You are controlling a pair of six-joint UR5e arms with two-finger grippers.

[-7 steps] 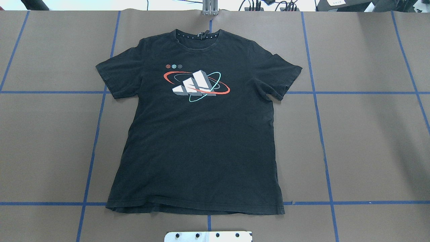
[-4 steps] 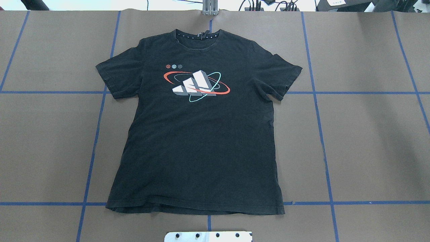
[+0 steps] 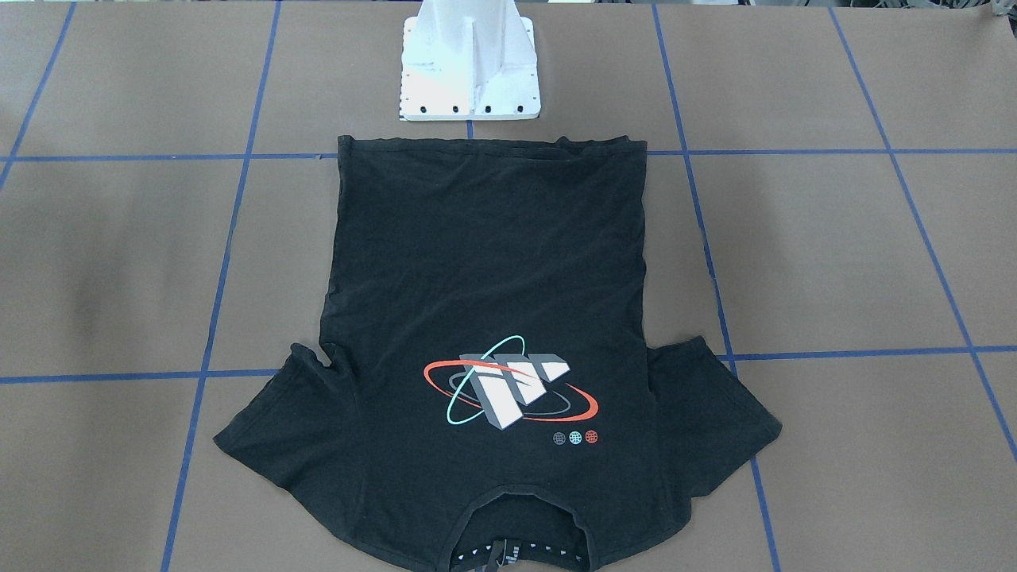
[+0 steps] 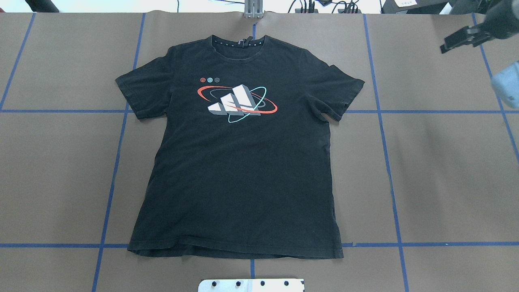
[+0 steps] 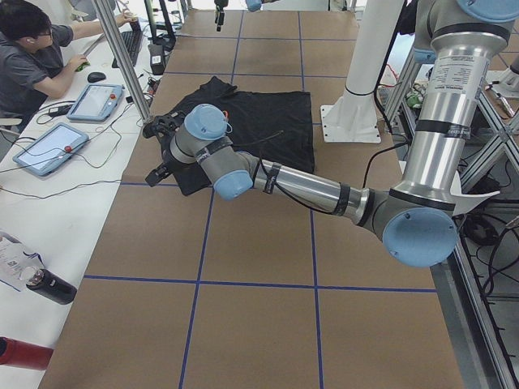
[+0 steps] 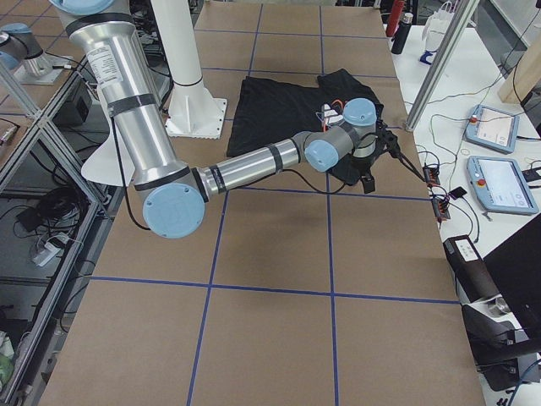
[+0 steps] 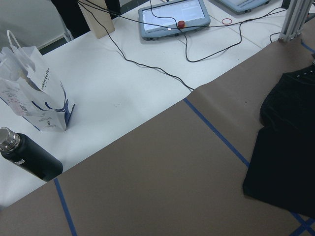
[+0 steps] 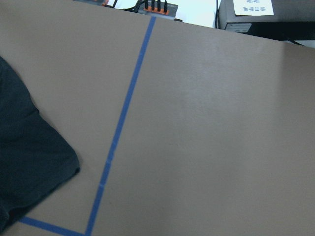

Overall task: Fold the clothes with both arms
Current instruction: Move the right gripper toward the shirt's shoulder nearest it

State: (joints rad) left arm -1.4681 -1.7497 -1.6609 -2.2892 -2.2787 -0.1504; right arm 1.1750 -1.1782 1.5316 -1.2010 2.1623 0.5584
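While both arms hang out by the sleeves, nothing is folded yet. Counter (image 4: 446,170), brown paper with blue tape lines, carries the T-shirt (image 4: 239,174). It lies flat, print up, hem just beside the white base (image 3: 469,71), collar at the far edge.

Left arm (image 5: 300,186) reaches out near the left sleeve, right arm (image 6: 254,165) sits off past the right sleeve. Neither touches cloth.

Left fingers (image 5: 162,126) and right fingers (image 4: 454,40): both spread wide open.

Risks, my read:
- Thin cotton lies flat on paper, so a pinch may take only the top layer or snag the paper.
- Mismatched grab points between the arms would skew the fold.
- Right sleeve (image 4: 340,95) is creased, and that could get folded in.
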